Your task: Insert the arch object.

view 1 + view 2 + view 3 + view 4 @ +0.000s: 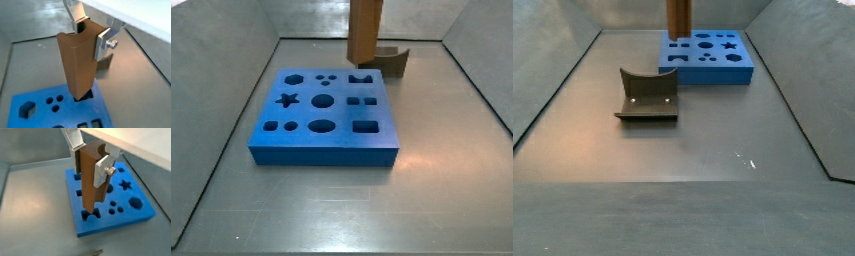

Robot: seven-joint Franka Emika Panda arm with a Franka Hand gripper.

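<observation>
The arch object (pixel 77 65) shows here as a tall brown piece with a semicircular groove down one face. My gripper (pixel 91 31) is shut on its upper end and holds it upright, as both wrist views show (pixel 90 160). Its lower end hangs just above the arch-shaped hole (pixel 88 216) at the edge of the blue board (pixel 133 215). Both side views show the piece (pixel 365 30) (pixel 679 18) over the board (pixel 318 145) (pixel 734 70). The gripper itself is out of frame there.
The board has several other holes, among them a star (pixel 289 99) and circles. The dark fixture (pixel 392 60) stands on the floor next to the board, also in a side view (pixel 647 95). Grey walls enclose the floor.
</observation>
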